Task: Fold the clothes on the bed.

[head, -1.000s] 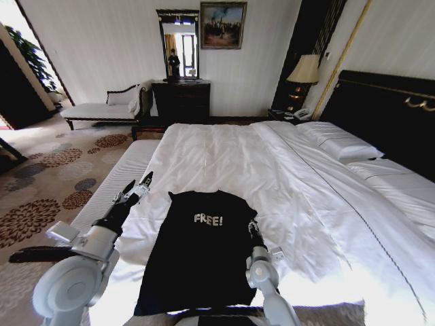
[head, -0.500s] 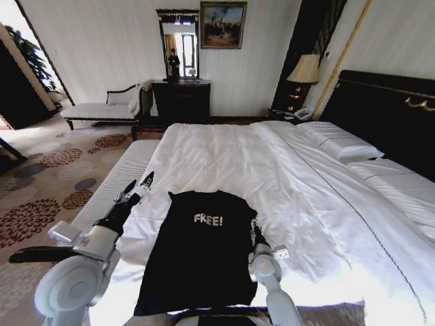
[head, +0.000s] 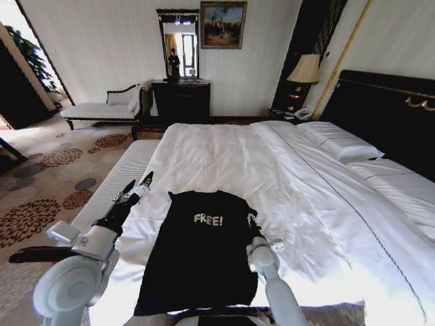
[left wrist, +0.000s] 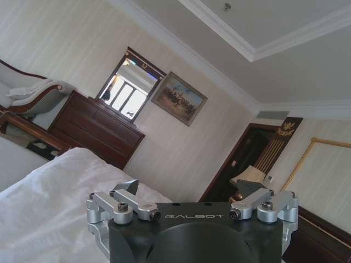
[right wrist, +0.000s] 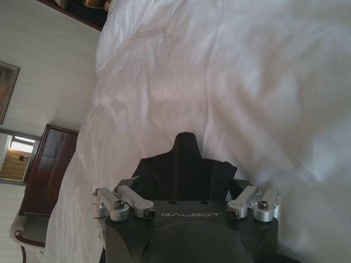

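The clothes, a black T-shirt (head: 204, 255) with white "FREE!" lettering, lie flat on the near end of the bed (head: 224, 156), collar away from me. My right gripper (head: 252, 222) is down at the shirt's right edge near the shoulder. In the right wrist view that gripper (right wrist: 186, 183) stands open, with a raised bunch of the black T-shirt (right wrist: 185, 161) between its fingers. My left gripper (head: 140, 187) hovers open over the white duvet, a little left of the shirt's left shoulder. The left wrist view shows the left gripper (left wrist: 189, 189) holding nothing.
The bed's left edge (head: 112, 187) drops to patterned carpet (head: 41, 183). Pillows (head: 340, 142) and a dark headboard (head: 391, 112) are on the right. A chaise bench (head: 102, 109), dark dresser (head: 181, 100) and lamp (head: 305, 70) stand along the far wall.
My right arm has edged forward along the shirt's right edge toward the shoulder. The left arm and the shirt lie as before.
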`<state>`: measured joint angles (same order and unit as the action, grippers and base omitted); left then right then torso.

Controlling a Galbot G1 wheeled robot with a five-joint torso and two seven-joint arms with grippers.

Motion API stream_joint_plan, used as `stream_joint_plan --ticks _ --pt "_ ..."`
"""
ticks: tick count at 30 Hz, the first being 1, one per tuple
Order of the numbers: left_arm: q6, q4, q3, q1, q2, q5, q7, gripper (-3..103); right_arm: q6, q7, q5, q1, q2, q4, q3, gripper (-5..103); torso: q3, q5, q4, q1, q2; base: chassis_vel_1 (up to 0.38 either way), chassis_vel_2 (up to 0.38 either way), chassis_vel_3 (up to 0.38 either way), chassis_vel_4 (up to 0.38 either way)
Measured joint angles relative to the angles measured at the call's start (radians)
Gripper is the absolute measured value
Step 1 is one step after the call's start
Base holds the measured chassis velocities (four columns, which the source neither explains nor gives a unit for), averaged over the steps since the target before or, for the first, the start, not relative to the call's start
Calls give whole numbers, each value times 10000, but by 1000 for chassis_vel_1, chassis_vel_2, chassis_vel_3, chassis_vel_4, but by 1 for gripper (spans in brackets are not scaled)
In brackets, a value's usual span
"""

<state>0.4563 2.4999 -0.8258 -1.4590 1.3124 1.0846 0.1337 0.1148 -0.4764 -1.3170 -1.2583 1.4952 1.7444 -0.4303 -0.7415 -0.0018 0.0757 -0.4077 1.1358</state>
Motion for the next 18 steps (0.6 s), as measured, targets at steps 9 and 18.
stream_joint_plan --ticks 9,18 --pt "0 0 26 16 -32 -24 16 100 28 56 -72 160 -94 -184 -82 56 0 0 0 0 0 0 0 0 0" --pt "0 0 -6 11 -63 -5 31 100 -19 -19 64 -4 -96 -99 24 23 -1 0 0 0 0 0 0 0 0"
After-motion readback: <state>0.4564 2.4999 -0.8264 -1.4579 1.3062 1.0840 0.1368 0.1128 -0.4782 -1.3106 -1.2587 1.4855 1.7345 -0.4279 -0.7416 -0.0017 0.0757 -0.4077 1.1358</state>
